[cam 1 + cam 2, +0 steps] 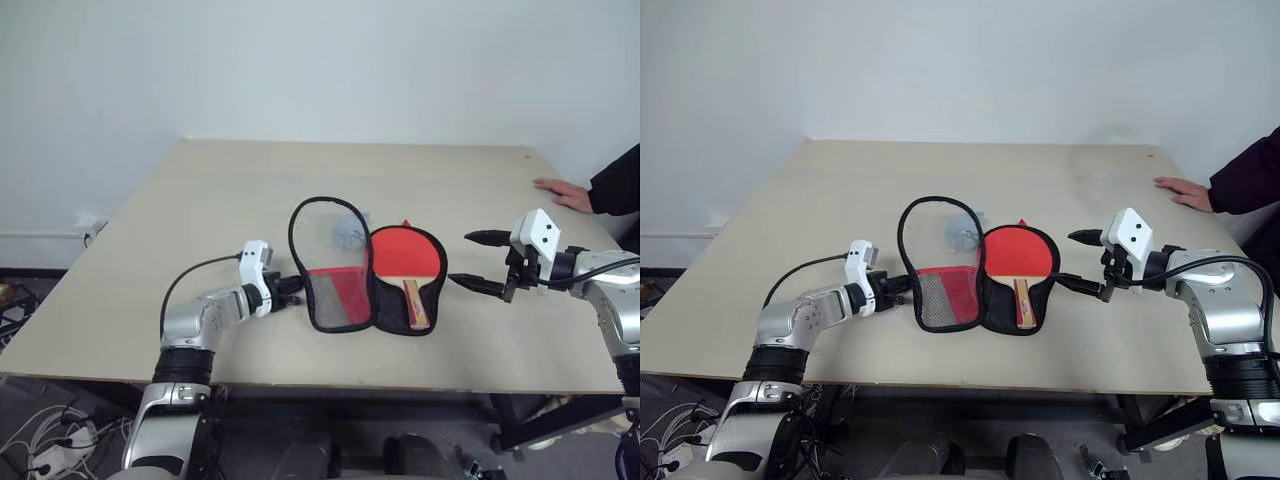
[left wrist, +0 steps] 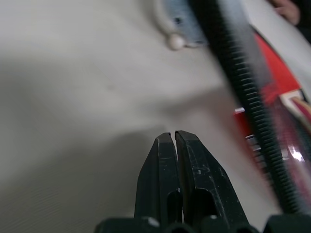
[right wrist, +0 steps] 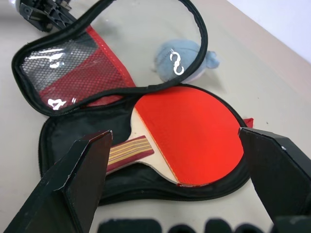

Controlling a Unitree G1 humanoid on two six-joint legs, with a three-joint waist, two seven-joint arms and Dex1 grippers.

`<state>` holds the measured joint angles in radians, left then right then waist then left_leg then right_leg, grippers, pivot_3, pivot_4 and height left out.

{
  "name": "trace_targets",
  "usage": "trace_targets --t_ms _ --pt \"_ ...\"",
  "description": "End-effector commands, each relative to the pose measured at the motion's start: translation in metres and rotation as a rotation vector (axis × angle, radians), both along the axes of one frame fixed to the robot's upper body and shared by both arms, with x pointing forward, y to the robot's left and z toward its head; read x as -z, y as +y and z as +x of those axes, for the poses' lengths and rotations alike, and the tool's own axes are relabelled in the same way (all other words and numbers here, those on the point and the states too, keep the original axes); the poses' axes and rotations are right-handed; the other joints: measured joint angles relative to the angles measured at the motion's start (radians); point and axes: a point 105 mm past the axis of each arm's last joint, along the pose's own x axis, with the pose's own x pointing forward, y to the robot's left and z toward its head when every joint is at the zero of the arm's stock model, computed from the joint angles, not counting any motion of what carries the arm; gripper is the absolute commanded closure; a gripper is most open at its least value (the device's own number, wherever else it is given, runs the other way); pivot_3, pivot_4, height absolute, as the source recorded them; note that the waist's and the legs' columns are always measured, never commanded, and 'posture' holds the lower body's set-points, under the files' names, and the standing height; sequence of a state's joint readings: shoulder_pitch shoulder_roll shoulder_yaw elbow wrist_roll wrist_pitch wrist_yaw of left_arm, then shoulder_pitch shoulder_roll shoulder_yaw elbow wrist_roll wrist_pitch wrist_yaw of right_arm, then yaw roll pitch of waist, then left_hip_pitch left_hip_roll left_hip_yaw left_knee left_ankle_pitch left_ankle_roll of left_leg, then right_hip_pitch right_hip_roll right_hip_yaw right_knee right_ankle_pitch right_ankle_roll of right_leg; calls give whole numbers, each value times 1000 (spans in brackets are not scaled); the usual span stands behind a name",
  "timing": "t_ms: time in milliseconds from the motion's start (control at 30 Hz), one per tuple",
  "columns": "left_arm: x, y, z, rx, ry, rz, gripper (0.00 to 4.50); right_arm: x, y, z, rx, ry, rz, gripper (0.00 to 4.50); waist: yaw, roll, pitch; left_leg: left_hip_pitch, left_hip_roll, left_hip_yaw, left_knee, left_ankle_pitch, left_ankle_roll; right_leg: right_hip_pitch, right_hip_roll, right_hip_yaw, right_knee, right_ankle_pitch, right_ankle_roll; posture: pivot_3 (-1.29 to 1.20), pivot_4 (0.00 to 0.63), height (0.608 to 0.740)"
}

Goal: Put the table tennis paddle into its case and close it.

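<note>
The case (image 1: 330, 275) lies unzipped and open on the table, with its clear flap tilted up. Its clear, mesh and red flap is on the left, its black half (image 3: 73, 136) on the right. On the black half rests the table tennis paddle (image 1: 405, 252), red face up, with its wooden handle (image 3: 129, 149) pointing toward the near edge. My left gripper (image 1: 296, 287) is shut, low on the table, just beside the flap's black zip edge (image 2: 248, 92); its fingers (image 2: 167, 160) are pressed together with nothing between them. My right gripper (image 1: 460, 258) is wide open, just right of the case, facing the paddle.
A small grey-blue soft thing (image 3: 187, 60) lies right behind the case, partly under the clear flap. A person's hand (image 1: 565, 192) rests on the table's far right edge. The tan table (image 1: 220, 200) has bare room around the case.
</note>
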<state>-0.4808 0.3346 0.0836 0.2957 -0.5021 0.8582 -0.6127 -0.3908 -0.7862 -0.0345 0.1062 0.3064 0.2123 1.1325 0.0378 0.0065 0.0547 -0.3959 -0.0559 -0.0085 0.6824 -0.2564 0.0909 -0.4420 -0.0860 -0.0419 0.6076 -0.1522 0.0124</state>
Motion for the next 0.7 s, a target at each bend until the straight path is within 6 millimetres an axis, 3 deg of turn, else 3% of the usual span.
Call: trace_targets --t_ms 33,367,500,700 --pt "-36 -23 -8 116 -62 -125 4482 -16 -2 1 -7 -47 11 0 0 0 0 0 0 0 0 0 0 0 0 0 0 0 0 0 0 721" --pt "-57 -54 -35 302 -23 -215 4482 -20 -12 -4 -28 1 33 0 0 0 0 0 0 0 2 0 1 1 1 -1 0 0 0 0 0 721" --pt "-59 -65 -37 322 -24 -231 4482 -19 -28 -5 -16 20 1 0 0 0 0 0 -1 0 2 1 3 2 1 -1 0 0 0 0 0 721" --pt "-57 -84 -38 336 -15 -242 4482 -20 -35 -3 0 9 -6 0 -1 0 0 1 -1 1 3 1 3 2 1 -1 0 0 1 0 0 721"
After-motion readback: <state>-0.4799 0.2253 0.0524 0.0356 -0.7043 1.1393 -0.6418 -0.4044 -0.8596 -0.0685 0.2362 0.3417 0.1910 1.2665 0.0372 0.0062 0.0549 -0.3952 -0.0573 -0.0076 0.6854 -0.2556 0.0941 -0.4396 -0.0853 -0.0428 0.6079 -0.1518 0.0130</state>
